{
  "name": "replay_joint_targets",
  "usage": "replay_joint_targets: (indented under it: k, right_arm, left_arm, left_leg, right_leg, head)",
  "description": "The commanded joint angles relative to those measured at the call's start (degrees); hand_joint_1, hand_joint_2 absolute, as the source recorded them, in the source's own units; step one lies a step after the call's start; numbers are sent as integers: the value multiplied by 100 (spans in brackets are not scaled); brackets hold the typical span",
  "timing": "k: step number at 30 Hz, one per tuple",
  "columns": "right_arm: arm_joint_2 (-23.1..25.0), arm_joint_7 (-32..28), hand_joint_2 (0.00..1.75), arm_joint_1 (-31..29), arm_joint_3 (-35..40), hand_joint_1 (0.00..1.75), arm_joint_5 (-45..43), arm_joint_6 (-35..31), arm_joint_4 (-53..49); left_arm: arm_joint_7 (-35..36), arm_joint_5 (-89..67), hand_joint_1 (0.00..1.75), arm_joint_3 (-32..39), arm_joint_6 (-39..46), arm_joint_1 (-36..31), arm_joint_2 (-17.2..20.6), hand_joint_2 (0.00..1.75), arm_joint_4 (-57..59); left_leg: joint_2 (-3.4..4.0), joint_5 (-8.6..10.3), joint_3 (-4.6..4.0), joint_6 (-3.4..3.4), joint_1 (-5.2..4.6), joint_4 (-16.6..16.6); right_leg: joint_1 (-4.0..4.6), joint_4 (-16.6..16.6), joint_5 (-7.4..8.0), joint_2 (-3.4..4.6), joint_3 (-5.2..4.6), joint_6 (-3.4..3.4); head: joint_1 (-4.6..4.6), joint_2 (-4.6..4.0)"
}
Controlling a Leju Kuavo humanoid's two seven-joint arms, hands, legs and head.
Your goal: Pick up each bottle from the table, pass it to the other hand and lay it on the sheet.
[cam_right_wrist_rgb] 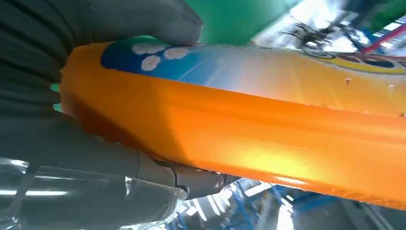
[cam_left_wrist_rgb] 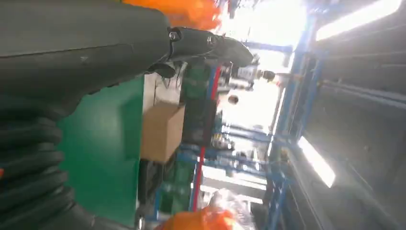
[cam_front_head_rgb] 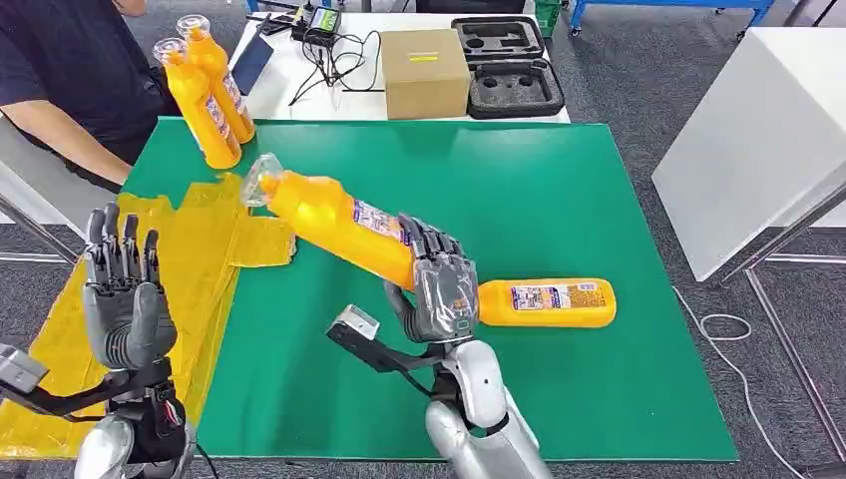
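My right hand [cam_front_head_rgb: 442, 282] grips an orange bottle [cam_front_head_rgb: 334, 220] with a clear cap, lifted above the green table [cam_front_head_rgb: 559, 190] and tilted with its cap toward the far left. Up close in the right wrist view, that bottle [cam_right_wrist_rgb: 249, 139] lies across my right hand [cam_right_wrist_rgb: 72, 143]. A second orange bottle [cam_front_head_rgb: 546, 301] lies flat on the table just right of that hand. Two more orange bottles [cam_front_head_rgb: 210, 95] stand at the table's far left corner. My left hand [cam_front_head_rgb: 125, 299] is raised, open and upright, above the yellow sheet [cam_front_head_rgb: 190, 259]; its dark fingers [cam_left_wrist_rgb: 210, 45] show in the left wrist view.
A person in a dark shirt [cam_front_head_rgb: 70, 70] sits at the far left. Behind the green table, a white table holds a cardboard box [cam_front_head_rgb: 424, 72], black foam trays [cam_front_head_rgb: 509, 65] and cables. A white cabinet [cam_front_head_rgb: 758, 140] stands to the right.
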Motion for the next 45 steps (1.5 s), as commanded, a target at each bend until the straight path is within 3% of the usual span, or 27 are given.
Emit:
replay_joint_targets:
  k: [1, 12, 35, 40, 45]
  right_arm:
    - [-136, 89, 175, -244, 756, 175, 151, -224, 10]
    - [-145, 139, 175, -415, 889, 175, 84, -234, 282]
    - [208, 368, 175, -1081, 806, 175, 199, -103, 1293]
    - [223, 984, 175, -1225, 1344, 175, 444, -160, 2039]
    - [223, 1195, 175, -1195, 2257, 175, 29, -284, 2799]
  left_arm:
    - [266, 627, 0, -274, -407, -259, 54, 175, 818]
    - [426, 1012, 0, -357, -651, -367, 67, 175, 1024]
    - [920, 1869, 0, -1478, -932, -706, -222, 175, 1179]
    - [1040, 2139, 0, -1851, -999, -1320, -302, 175, 1876]
    - [1030, 2269, 0, -1768, -1061, -1801, -449, 175, 2189]
  left_leg:
    - [-7, 0, 18, -7, -1, -8]
    - [-8, -2, 19, -7, 1, -6]
    - [-11, 1, 7, -5, 0, -3]
    - [-22, 3, 14, -8, 1, -5]
    - [-19, 4, 7, -4, 2, -5]
  right_leg:
    - [-1, -6, -4, -14, 21, -2]
    - [1, -7, -5, -15, 25, -2]
    - [1, -5, -3, -16, 15, -2]
    - [2, -8, -4, -28, 25, -3]
    - [3, -8, -1, -22, 16, -2]
  head:
    - [-2, 0]
    - [-2, 0]
    - [-2, 0]
    - [0, 0]
    - [0, 0]
